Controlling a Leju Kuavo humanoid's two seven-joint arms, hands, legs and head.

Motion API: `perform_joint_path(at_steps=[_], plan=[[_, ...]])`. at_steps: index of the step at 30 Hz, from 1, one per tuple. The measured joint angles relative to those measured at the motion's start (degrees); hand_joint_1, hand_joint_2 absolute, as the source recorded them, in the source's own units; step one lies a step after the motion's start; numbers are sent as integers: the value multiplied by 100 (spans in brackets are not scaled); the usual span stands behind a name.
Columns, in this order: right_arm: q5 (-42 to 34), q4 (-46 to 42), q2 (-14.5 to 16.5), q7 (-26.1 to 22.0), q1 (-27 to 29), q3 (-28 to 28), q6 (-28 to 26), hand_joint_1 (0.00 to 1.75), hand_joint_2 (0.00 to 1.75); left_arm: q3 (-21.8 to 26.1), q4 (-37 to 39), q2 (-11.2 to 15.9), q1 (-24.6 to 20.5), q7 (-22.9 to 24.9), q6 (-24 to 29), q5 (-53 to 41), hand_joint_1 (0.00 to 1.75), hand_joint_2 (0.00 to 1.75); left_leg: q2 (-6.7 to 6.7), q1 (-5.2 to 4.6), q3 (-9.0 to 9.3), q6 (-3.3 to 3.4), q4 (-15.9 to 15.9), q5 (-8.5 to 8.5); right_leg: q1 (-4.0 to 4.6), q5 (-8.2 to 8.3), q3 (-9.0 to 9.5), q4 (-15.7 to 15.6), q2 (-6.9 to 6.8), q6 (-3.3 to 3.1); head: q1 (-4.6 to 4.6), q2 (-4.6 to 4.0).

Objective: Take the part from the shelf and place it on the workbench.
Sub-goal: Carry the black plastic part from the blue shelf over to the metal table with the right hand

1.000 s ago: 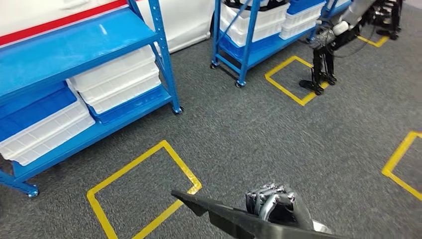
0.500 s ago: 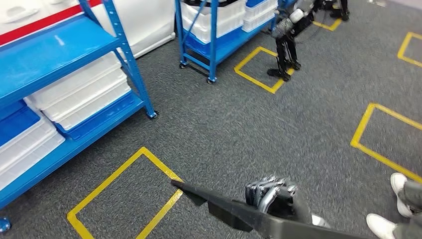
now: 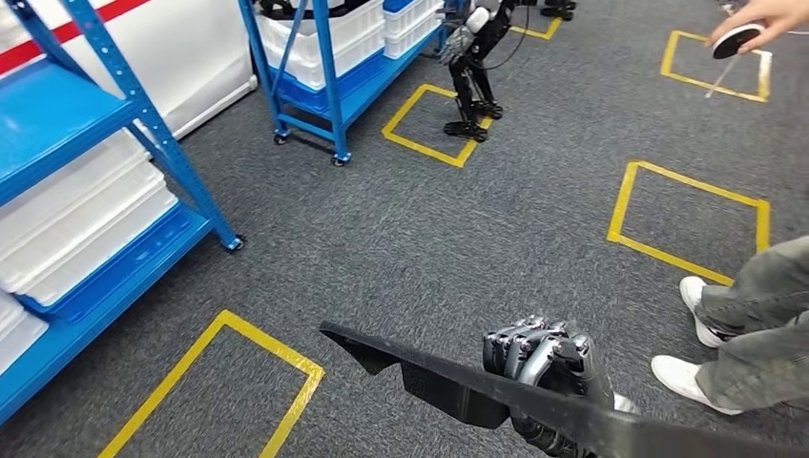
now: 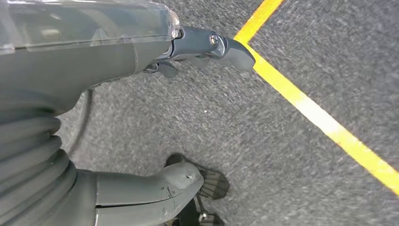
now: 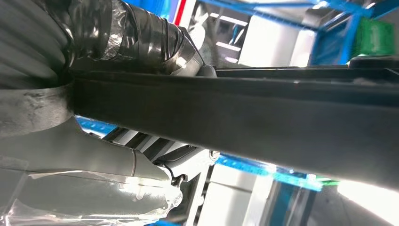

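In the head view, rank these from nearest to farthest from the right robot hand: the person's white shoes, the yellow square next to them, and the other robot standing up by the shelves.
From the right robot hand, which grips the black part:
1. Person's white shoes, just to its right.
2. Yellow square, ahead and right.
3. Other robot, far ahead beside the blue shelf.

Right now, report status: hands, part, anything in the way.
Right hand grips the part. Left hand open, over the carpet. Person close on the right.
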Motion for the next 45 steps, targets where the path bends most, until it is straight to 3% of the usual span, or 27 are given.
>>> perform_joint_path(at_steps=[2, 4, 6, 8, 9, 10, 13, 15, 17, 19, 21, 23, 24, 25, 26, 28, 30, 31, 32, 33, 35, 37, 39, 40, 41, 43, 45], plan=[[1, 13, 1, 22, 13, -33, 1, 171, 175, 1, 0, -4, 3, 26, 6, 4, 0, 175, 114, -1, 10, 59, -36, 16, -17, 23, -46, 5, 80, 70, 0, 0], [0, 21, 1, 32, 10, -61, 0, 171, 175, 1, 0, -9, -1, 32, 13, 4, 0, 175, 260, 9, 22, 144, -78, 49, -6, -123, -155, 225, -148, 121, 3, 0], [0, 34, 2, 37, 3, -71, -1, 171, 175, 1, 0, -13, 20, 33, 15, 4, 0, 175, 419, -8, 27, 202, -97, 54, -9, -484, -463, 878, -476, 164, 4, 0], [1, 51, 4, 39, 7, -72, -1, 171, 175, 1, 0, -14, 44, 34, 17, 4, 0, 175, 581, -33, 26, 218, -95, 44, -37, -732, -792, 1546, -565, 198, 3, 0], [1, 59, 5, 42, 10, -73, -1, 171, 175, 1, 0, -14, 45, 34, 18, 4, 0, 175, 658, -40, 30, 218, -94, 36, -48, -708, -841, 1642, -580, 207, 3, 0], [1, 63, 5, 46, 11, -74, -1, 171, 175, 1, 0, -14, 41, 34, 19, 4, 0, 175, 726, -44, 39, 213, -93, 26, -53, -579, -764, 1498, -599, 206, 2, 0], [-1, 69, 5, 70, 6, -85, -1, 171, 175, 1, 0, -20, 29, 69, 91, 2, 0, 175, 899, -59, 96, 160, -88, -24, -8, -107, -159, 360, -847, 142, 2, 0], [-6, 72, 6, 94, 3, -89, -6, 171, 175, 1, 0, -28, 25, 82, 205, 1, 0, 175, 1001, -78, 121, 105, -86, -54, 52, -55, 6, 6, -940, 78, 1, 0], [-9, 71, 7, 128, 22, -87, -29, 171, 175, 1, 0, -45, 7, -24, 234, 16, 0, 175, 1077, -83, 133, 52, -92, -75, 58, -38, -6, -21, -828, 19, 1, 0], [-8, 58, 6, 163, 56, -80, -52, 171, 175, 1, 0, -67, -13, -182, 135, 48, 0, 175, 895, -64, 84, 3, 69, -216, 27, -2, 15, -80, -729, -57, 1, 0], [-8, 45, 11, 184, 79, -51, -60, 171, 175, 1, 0, -81, 4, -274, 2, 77, 0, 175, 583, -42, -175, -34, 677, -566, 11, 18, 30, -112, -629, -115, 1, 0], [-8, 44, 25, 205, 90, 3, -67, 171, 175, 1, 0, -91, 44, -305, -102, 92, 0, 175, 468, -38, -539, -62, 1432, -863, 12, 18, 28, -106, -497, -130, 0, 0], [-8, 44, 33, 219, 95, 36, -72, 171, 175, 1, 0, -94, 56, -315, -148, 95, 0, 175, 455, -35, -635, -71, 1599, -859, 12, 17, 30, -98, -421, -130, 1, 0], [-8, 44, 41, 232, 96, 71, -77, 171, 175, 1, 0, -97, 62, -328, -187, 92, 0, 175, 445, -29, -626, -77, 1533, -734, 8, 14, 34, -85, -342, -125, 0, 0], [-7, 44, 47, 244, 96, 104, -81, 171, 175, 1, 0, -100, 63, -347, -221, 88, 0, 175, 412, -18, -515, -79, 1251, -519, 3, 7, 38, -67, -263, -114, 0, 0], [-6, 44, 54, 258, 96, 157, -86, 171, 175, 1, 0, -102, 66, -387, -267, 72, 0, 175, 132, 25, -193, -77, 465, -123, 2, -17, 22, -9, -117, -73, 1, 0], [-7, 43, 53, 267, 99, 189, -76, 171, 175, 1, 0, -106, 81, -405, -281, 57, 0, 175, -122, 46, -37, -48, 72, -21, -3, -11, -44, 34, 30, -5, 0, 0], [-10, 42, 52, 274, 103, 201, -63, 171, 175, 1, 0, -108, 87, -408, -282, 51, 0, 175, -136, 36, -25, -22, 38, -35, -9, 9, -79, 38, 110, 37, -1, 0], [-19, 42, 49, 286, 108, 214, -45, 171, 175, 1, 0, -111, 88, -409, -282, 47, 0, 175, -61, 35, -21, 17, 21, -23, -23, 35, -105, 23, 189, 78, -2, 0], [-34, 42, 43, 299, 113, 224, -20, 171, 175, 1, 0, -117, 80, -408, -283, 45, 0, 175, 20, 34, -12, 57, -10, -2, -25, 31, -125, 37, 166, 109, 1, 0], [-74, 44, 27, 321, 88, 244, 32, 171, 175, 2, 0, -131, 65, -405, -283, 48, 0, 175, 189, 38, 6, 141, -65, 33, -13, -143, -262, 310, -129, 155, 4, 0], [-103, 53, 12, 334, 52, 262, 66, 171, 175, 6, 0, -145, 80, -399, -282, 57, 0, 175, 377, 6, 8, 185, -75, 31, -10, -520, -606, 1035, -483, 193, 5, 0], [-112, 73, -1, 348, 41, 277, 81, 171, 175, 9, 0, -156, 92, -395, -284, 72, 0, 175, 560, -16, 7, 198, -74, 18, -25, -719, -892, 1631, -577, 217, 4, 0], [-113, 82, -5, 359, 37, 282, 102, 171, 175, 10, 0, -161, 87, -395, -284, 81, 0, 175, 640, -21, 11, 198, -73, 11, -31, -655, -880, 1629, -591, 219, 4, 0], [-113, 88, -8, 370, 28, 292, 128, 171, 175, 10, 0, -167, 77, -398, -286, 90, 0, 175, 712, -24, 23, 192, -73, 2, -33, -498, -740, 1387, -618, 211, 4, 0], [-113, 90, -19, 390, 0, 321, 192, 171, 175, 14, 0, -185, 57, -404, -269, 102, 0, 175, 833, -38, 62, 160, -70, -29, 2, -162, -267, 549, -821, 161, 4, 0], [-114, 90, -33, 396, -15, 354, 240, 171, 175, 20, 0, -202, 44, -392, -193, 104, 0, 175, 937, -55, 94, 113, -65, -66, 71, -54, 7, 29, -995, 90, 3, 0]])
